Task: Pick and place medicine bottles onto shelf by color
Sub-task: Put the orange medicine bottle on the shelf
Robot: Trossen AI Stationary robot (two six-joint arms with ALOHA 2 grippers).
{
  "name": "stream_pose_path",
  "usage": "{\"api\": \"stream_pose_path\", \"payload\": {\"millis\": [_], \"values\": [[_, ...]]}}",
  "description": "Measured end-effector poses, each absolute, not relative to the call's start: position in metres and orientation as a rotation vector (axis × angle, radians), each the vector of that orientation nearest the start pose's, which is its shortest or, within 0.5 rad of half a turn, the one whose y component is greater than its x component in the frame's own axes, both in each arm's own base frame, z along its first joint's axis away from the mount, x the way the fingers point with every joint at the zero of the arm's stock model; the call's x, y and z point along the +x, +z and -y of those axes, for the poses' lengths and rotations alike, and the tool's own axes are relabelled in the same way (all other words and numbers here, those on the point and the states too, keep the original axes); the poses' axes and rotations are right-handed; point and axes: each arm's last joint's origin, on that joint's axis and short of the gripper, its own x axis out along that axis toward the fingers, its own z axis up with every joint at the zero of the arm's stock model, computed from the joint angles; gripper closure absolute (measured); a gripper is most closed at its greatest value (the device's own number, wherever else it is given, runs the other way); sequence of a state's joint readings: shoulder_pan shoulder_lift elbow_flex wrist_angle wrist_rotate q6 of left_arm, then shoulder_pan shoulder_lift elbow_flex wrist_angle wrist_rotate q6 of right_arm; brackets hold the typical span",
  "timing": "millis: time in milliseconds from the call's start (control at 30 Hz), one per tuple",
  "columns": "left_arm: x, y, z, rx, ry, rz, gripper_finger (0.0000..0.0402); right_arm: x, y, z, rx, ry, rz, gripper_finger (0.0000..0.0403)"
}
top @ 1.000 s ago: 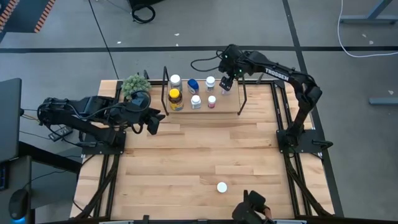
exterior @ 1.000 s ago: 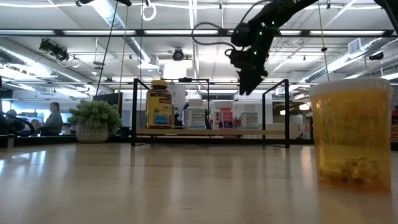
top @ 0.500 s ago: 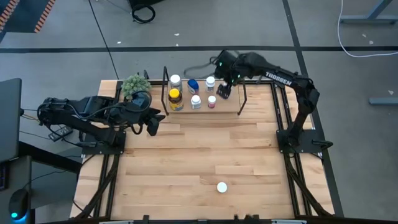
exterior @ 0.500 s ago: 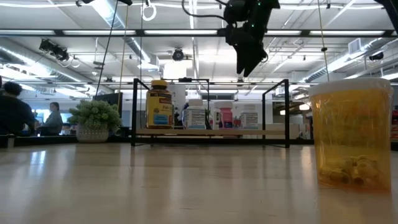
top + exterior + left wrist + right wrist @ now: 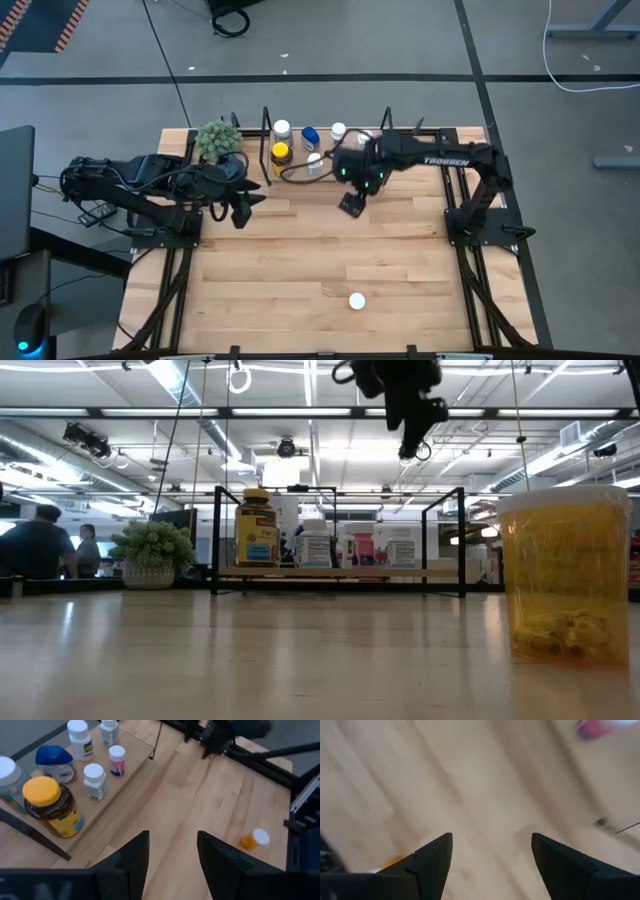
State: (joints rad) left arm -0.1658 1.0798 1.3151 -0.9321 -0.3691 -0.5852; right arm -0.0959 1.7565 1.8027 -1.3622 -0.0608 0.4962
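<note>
amber bottle (image 5: 253, 839) stands upright (cap (image 5: 261, 837) up).

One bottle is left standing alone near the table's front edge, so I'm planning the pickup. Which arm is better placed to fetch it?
The right. Its open, empty hand hangs over mid-table, nearer the stray bottle. The left hand waits at the table's left side, by the shelf.

Grey concrete floor (image 5: 330, 40), ceiling strip lights (image 5: 150, 412), two people (image 5: 40, 550) seated far left
</note>
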Motion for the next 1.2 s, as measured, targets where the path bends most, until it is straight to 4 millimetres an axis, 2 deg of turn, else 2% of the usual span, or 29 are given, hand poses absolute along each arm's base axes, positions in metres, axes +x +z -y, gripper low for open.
{"api": "stream_pose_path", "payload": {"millis": [267,500,767,967,1200], "values": [[0.192,0.391,0.021,-0.332,0.367,-0.598,0.023,0.334,0.33,-0.043,0.753,-0.507,-1.279,0.0123],[0.194,0.395,0.022,-0.315,0.346,-0.558,0.023,0.336,0.298,-0.1,0.922,-0.518,-1.216,0.0102],[0.195,0.394,0.024,-0.292,0.248,-0.59,0.023,0.334,0.266,-0.153,1.134,-0.451,-1.127,0.0086],[0.195,0.394,0.025,-0.28,0.212,-0.602,0.023,0.319,0.253,-0.176,1.153,-0.461,-1.174,0.0086],[0.195,0.394,0.025,-0.276,0.209,-0.603,0.023,0.313,0.253,-0.189,1.132,-0.41,-1.18,0.0086]]}}
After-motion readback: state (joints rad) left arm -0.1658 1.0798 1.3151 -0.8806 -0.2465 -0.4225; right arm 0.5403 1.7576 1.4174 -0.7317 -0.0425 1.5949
